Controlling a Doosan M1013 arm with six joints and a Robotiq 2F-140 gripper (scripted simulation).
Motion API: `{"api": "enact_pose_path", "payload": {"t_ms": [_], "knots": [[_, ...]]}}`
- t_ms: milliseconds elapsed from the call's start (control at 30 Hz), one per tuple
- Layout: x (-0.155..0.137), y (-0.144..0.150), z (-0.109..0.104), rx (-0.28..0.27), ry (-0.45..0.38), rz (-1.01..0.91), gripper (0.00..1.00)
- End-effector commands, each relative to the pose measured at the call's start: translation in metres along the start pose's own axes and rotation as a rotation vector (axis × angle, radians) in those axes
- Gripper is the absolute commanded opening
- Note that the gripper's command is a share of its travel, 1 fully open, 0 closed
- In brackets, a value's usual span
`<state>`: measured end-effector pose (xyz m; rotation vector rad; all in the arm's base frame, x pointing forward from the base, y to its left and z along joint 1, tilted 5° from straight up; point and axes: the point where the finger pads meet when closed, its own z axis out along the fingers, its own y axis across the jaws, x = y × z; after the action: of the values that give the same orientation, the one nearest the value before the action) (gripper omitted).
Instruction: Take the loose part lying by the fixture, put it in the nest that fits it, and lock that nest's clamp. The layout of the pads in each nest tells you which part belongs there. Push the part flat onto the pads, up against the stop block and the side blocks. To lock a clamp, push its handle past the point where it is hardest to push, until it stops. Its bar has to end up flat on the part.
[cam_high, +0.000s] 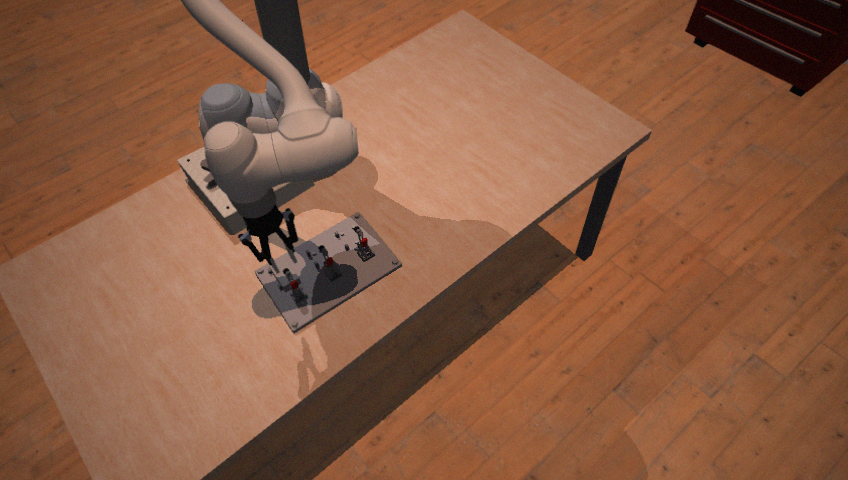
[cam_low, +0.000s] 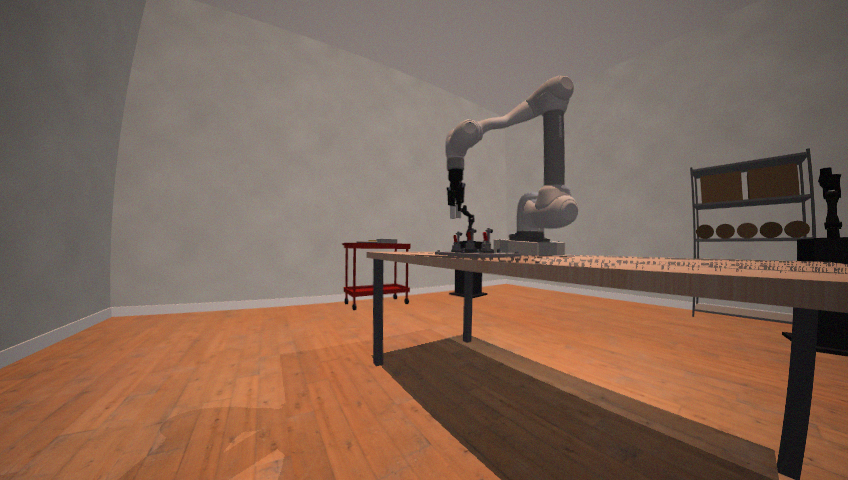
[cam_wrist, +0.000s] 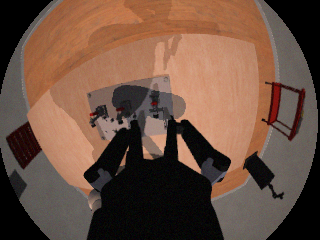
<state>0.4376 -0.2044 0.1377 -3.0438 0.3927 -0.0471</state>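
The fixture plate (cam_high: 380, 255) (cam_wrist: 105, 97) is a grey slab bearing three clamps with red-tipped handles. In the top view these are the left clamp (cam_high: 294, 285), the middle clamp (cam_high: 330, 262) and the right clamp (cam_high: 364, 242). In the wrist view the left one (cam_wrist: 154, 103) appears rightmost. Pads and blocks beside them are too small to read, and so are the bar positions. My gripper (cam_high: 283, 261) (cam_low: 455, 212) (cam_wrist: 154, 114) is partly open, pointing down above the plate's back edge by the left nest. I see nothing between its fingertips. I cannot make out the loose part.
The arm's base block (cam_high: 193, 169) (cam_low: 550, 248) stands behind the fixture on the wooden table (cam_high: 487, 118). A red cart (cam_low: 376, 245) (cam_wrist: 275, 105) and a shelf rack (cam_low: 752, 202) stand away from the table. The arm's shadow darkens much of the plate.
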Motion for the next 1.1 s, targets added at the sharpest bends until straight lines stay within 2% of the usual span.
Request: {"api": "enact_pose_path", "payload": {"t_ms": [0, 367, 833, 1067], "knots": [[0.0, 0.0, 0.0, 0.0, 0.0, 0.0, 0.35], [0.0, 0.0, 0.009, 0.0, 0.0, 0.0, 0.35], [0.0, 0.0, 0.052, 0.0, 0.0, 0.0, 0.35], [0.0, 0.0, 0.067, 0.0, 0.0, 0.0, 0.35]]}}
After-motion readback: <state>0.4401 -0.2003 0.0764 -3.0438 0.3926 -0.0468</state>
